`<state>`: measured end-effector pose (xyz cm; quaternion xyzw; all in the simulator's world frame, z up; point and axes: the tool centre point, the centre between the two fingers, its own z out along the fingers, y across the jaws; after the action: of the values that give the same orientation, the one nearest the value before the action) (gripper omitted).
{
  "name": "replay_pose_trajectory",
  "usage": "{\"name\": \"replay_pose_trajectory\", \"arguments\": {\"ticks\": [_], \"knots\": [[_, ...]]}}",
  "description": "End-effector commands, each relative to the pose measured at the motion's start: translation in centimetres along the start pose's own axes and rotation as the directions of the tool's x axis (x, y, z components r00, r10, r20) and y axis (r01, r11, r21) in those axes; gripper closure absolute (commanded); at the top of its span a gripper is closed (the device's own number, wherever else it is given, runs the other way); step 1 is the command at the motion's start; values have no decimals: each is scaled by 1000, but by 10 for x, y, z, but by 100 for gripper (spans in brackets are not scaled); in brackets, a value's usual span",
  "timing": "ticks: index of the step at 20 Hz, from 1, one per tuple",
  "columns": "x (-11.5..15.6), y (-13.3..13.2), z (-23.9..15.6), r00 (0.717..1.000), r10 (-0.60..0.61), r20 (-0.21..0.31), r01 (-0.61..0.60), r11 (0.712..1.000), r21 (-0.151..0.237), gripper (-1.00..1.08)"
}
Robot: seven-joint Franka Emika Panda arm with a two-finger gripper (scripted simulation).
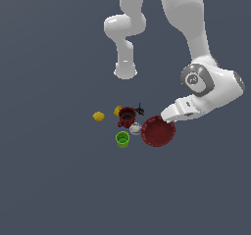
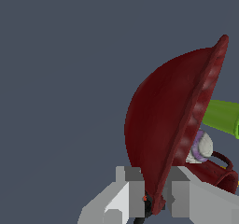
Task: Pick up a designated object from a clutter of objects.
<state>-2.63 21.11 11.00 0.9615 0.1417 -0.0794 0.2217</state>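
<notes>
The designated object, a wide dark red bowl [image 1: 158,132], is the largest item of the clutter and is tipped so its dotted inside faces the exterior camera. My gripper [image 1: 166,119] comes down at its rim on the exterior view's right. In the wrist view the bowl [image 2: 163,120] stands on edge, and my gripper [image 2: 156,202] is shut on its rim with one grey finger on each side. Beside the bowl lie the whitish ball [image 1: 135,128], the dark red mug [image 1: 127,116] and the green cup [image 1: 122,139].
A yellow lemon [image 1: 98,116] lies toward the exterior view's left, a second small yellow item [image 1: 117,110] sits behind the mug, and a small black piece [image 1: 140,110] is near the mug. The arm's white base [image 1: 125,71] stands behind the group on a flat grey floor.
</notes>
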Motion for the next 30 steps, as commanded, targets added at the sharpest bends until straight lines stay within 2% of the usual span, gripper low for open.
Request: {"name": "replay_pose_trajectory", "arguments": {"ticks": [1, 24, 30], "knots": [[-9, 23, -10, 1000, 3, 0, -3, 1000, 0, 108], [-114, 270, -126, 1000, 3, 0, -3, 1000, 3, 108], [-135, 325, -152, 1000, 3, -1, -3, 1000, 2, 108]]}}
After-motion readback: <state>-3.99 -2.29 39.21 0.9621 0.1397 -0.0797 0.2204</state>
